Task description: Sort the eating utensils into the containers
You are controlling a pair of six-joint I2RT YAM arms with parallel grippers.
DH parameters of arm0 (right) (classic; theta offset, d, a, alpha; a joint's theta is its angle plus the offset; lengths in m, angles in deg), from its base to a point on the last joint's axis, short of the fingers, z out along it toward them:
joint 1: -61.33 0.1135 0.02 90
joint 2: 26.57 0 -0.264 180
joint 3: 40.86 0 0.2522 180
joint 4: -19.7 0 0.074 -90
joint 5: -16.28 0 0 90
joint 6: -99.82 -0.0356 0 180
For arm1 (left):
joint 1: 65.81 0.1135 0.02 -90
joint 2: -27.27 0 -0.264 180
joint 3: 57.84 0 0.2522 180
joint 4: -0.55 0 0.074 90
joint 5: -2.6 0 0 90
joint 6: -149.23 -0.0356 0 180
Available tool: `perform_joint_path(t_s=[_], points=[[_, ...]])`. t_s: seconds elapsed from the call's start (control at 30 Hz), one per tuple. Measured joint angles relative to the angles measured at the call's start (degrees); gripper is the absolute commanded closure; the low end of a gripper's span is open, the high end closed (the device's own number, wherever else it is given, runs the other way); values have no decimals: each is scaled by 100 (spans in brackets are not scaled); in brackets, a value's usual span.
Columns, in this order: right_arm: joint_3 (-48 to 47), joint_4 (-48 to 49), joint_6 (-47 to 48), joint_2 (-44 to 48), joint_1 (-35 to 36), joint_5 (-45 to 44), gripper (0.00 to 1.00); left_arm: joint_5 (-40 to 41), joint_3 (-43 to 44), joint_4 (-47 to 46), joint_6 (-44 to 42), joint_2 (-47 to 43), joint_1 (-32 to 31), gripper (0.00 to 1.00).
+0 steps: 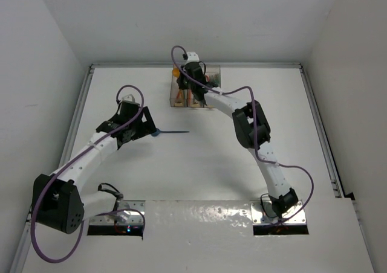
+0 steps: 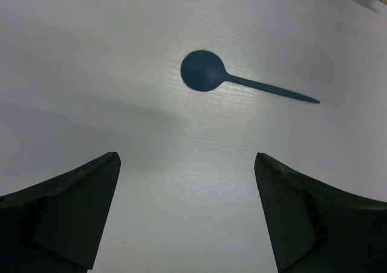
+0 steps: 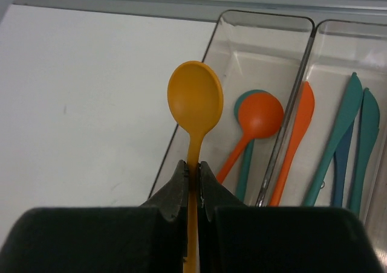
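My right gripper [image 3: 193,165] is shut on the handle of a yellow-orange spoon [image 3: 195,101] and holds it over the left edge of the clear containers [image 3: 227,25] at the far middle of the table [image 1: 195,92]. The left bin holds an orange spoon [image 3: 260,116] on a teal spoon. The bin beside it holds an orange knife [image 3: 296,137] and several teal and blue knives [image 3: 344,128]. A dark teal spoon [image 2: 205,71] lies on the table ahead of my open, empty left gripper [image 2: 187,164], bowl towards it, also seen in the top view [image 1: 172,131].
The white table [image 1: 199,170] has a raised rail along its left, back and right edges. White walls stand close around it. The arm bases sit on metal plates at the near edge [image 1: 278,215].
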Motion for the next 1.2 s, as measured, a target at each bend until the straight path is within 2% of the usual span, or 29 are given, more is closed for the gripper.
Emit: perform_joint_path(t_s=[0.33,0.6,0.8,0.83,0.87,0.97,1.1,1.2], points=[[-140,208,-74,-195,-114,-114,98,-11,-118,61,109,-31,0,9],[-162,341,-498,-212,-133,-479,94,-142,-155,57,114,-31,0,9],[-267,568,-608,-334,-133,-538,80,-192,-186,48,114,-39,0,9],[-267,573,-616,-341,-133,-538,72,-205,-203,46,114,-44,0,9],[-267,573,-621,-345,-133,-533,67,-212,-223,42,114,-48,0,9],[-240,629,-553,-343,-133,-492,60,-232,-260,42,114,-57,0,9],[57,780,-348,-269,-136,-181,60,-234,-273,28,116,-96,0,9],[704,793,-35,85,-138,431,60,-205,-275,20,136,-142,0,9]])
